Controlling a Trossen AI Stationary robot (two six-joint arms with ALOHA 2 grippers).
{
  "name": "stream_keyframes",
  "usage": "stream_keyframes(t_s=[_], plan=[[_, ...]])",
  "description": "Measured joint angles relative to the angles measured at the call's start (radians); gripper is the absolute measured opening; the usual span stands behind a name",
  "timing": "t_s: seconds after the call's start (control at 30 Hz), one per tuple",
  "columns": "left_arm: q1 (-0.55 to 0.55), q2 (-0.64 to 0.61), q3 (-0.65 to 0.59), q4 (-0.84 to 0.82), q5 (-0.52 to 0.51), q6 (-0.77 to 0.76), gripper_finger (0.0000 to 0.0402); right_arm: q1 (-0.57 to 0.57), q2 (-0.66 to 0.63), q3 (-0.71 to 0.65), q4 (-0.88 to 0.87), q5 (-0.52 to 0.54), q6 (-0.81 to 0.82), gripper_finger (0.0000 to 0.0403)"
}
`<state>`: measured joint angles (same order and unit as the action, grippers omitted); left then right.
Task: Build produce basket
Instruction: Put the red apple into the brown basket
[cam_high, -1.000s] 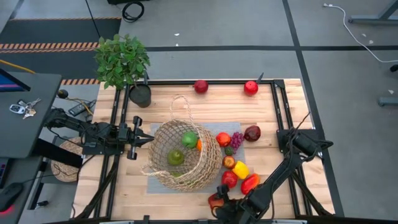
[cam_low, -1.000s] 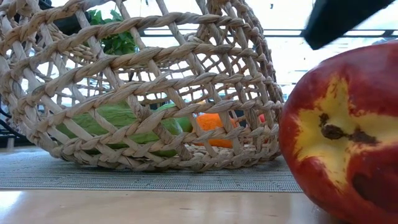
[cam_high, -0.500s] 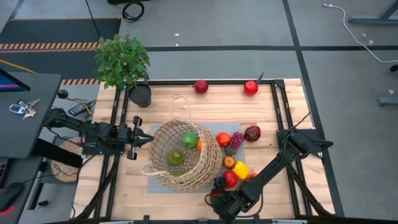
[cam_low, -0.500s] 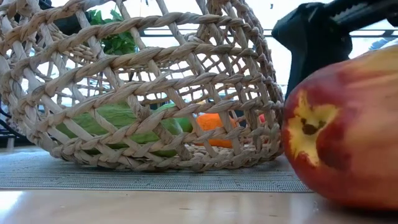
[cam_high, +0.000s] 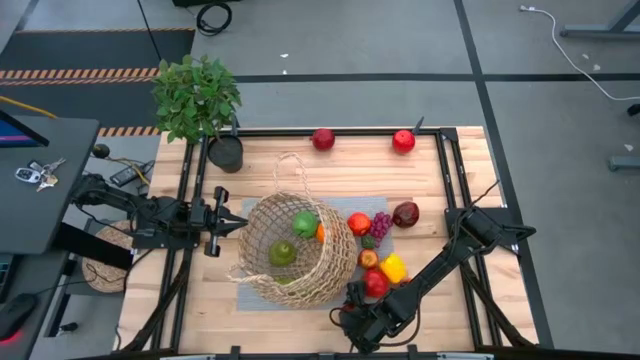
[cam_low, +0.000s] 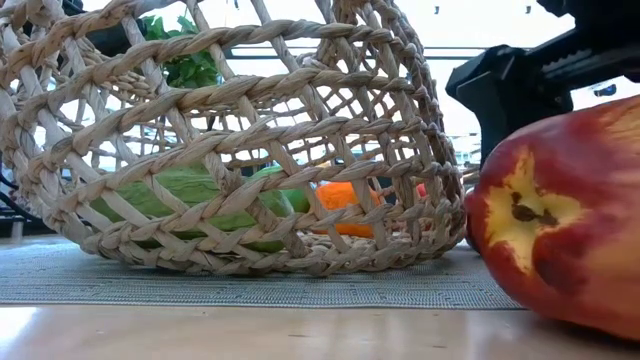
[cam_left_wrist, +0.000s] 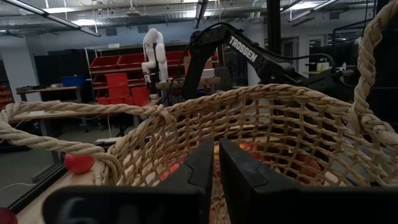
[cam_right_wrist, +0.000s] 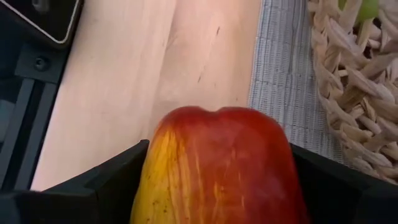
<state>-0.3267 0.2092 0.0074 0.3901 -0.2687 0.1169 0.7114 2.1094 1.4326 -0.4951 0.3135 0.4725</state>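
The two dark fingers of the right gripper are being pressed against either side of a red-and-yellow mango-shaped fruit, which is being grasped between them and fills the space from one finger to the other. In the low view the same fruit is being held at or just above the table surface; whether it is touching the wood cannot be told. Just beyond the fingertips, a strip of grey woven mat is lying on the pale wooden table, and past it the large round tan wicker basket is resting, tipped on its side, near the gripper. Two green fruits and an orange piece are already lying inside it. Beside the held fruit, on the side away from the basket, the remaining produce is clustered: a red apple, a yellow pepper and purple grapes; two more red fruits are lying well apart at the far table edge.

The left gripper is waiting at the basket's opposite side, its fingers nearly closed on nothing, just beside the rim.

The step in hand is judged to be the carrying of one fruit to the basket. The next move is judged to require lifting the fruit above the wicker wall, bringing it over the opening, and only then parting the fingers.
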Motion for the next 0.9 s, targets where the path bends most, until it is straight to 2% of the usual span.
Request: stream_keyframes(t_s=[0.3, 0.47, 0.7, 0.9], plan=[[0.0, 0.0, 0.0, 0.0, 0.0, 0.0, 0.0031, 0.0, -0.009, 0.0, -0.003, -0.019, -0.01, 0.0346], [0.0, 0.0, 0.0, 0.0, 0.0, 0.0, 0.0036, 0.0, -0.01, 0.0, -0.005, -0.031, -0.025, 0.0323], [0.0, 0.0, 0.0, 0.0, 0.0, 0.0, 0.0028, -0.009, -0.017, 0.001, -0.014, -0.059, -0.049, 0.0322], [0.0, 0.0, 0.0, 0.0, 0.0, 0.0, 0.0035, 0.004, -0.101, 0.01, -0.058, -0.089, -0.058, 0.0327]])
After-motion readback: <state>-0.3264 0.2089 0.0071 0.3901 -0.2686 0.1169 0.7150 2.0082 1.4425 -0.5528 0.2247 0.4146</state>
